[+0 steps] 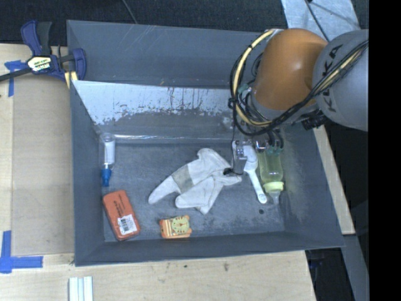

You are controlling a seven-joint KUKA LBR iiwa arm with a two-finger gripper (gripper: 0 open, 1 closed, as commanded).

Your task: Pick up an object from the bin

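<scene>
My gripper (240,153) hangs low in the right half of the bin, under the arm's orange cover. Its tip sits at the right edge of a crumpled white glove (195,182) that lies spread across the bin's middle. Just right of the gripper lies a white toothbrush-like stick (257,184), and beside that a pale yellow-green bottle (272,172). Whether the gripper touches the glove I cannot tell.
An orange box with a barcode label (120,214) lies at the front left, and a small orange packet (175,227) near the front wall. A clear tube with a blue cap (108,162) rests along the left wall. The arm covers the bin's back right corner.
</scene>
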